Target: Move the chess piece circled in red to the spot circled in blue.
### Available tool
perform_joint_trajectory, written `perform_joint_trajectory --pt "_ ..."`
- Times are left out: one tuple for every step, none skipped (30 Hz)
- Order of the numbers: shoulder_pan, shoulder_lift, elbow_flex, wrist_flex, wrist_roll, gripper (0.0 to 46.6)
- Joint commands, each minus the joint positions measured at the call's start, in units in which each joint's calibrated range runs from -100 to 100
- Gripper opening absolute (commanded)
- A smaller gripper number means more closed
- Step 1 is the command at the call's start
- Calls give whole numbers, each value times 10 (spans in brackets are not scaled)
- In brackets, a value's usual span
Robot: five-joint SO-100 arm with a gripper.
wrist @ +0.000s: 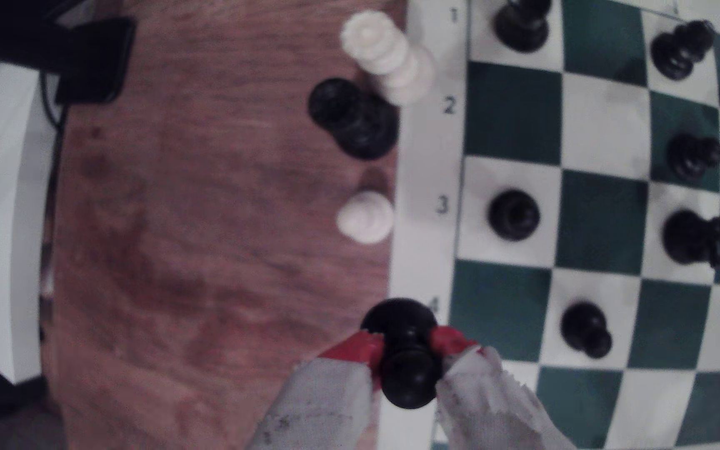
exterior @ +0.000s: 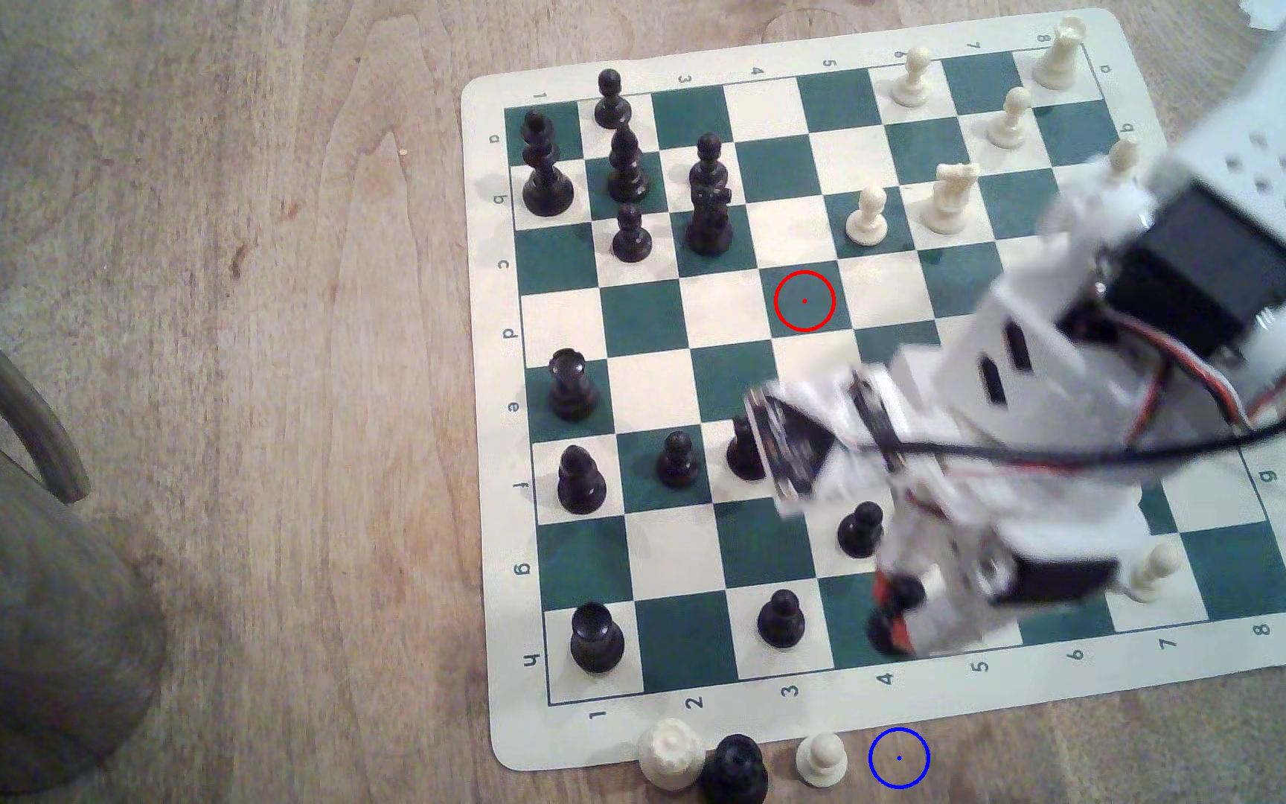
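One pawn: the black pawn (wrist: 406,359) is sitting pinched at its neck between the red-tipped fingers (wrist: 360,346), base pointing toward the board's edge.
Claw: the claw (exterior: 895,611) is clamping the pawn, hovering over the column marked 4 at the chess mat (exterior: 702,742) border.
Blue circle: the spot (exterior: 899,758) is lying bare on the bench (exterior: 238,464), just beyond the mat edge, near the claw.
Neighbours: a cream pawn (exterior: 821,759) is standing just beside the spot.
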Motion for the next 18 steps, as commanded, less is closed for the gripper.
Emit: perform_joint_trajectory --pt "-38 -1 -51 -28 2 21" --pt "-45 7 -58 -29 4 21" --pt "-50 16 -63 -32 5 21" --pt "-56 33 -71 -42 7 21" --pt "-56 43 -74 -46 8 21" --pt "-56 53 -77 -52 9 21" --pt "-56 61 -78 -59 11 21" --pt "-53 72 -78 -66 13 22" --pt "-52 77 -78 -67 14 22" --pt "-51 80 -78 -68 15 22" --pt "-49 83 -78 -68 16 22" --pt "-49 84 -78 -68 17 22" --pt "-46 86 -75 -64 19 23" --pt "-46 86 -74 -60 20 23" --pt "-46 86 -72 -54 21 24" --pt "-46 86 -71 -48 21 24" --pt "-48 84 -57 -48 21 24" --pt "-49 83 -48 -53 21 24"
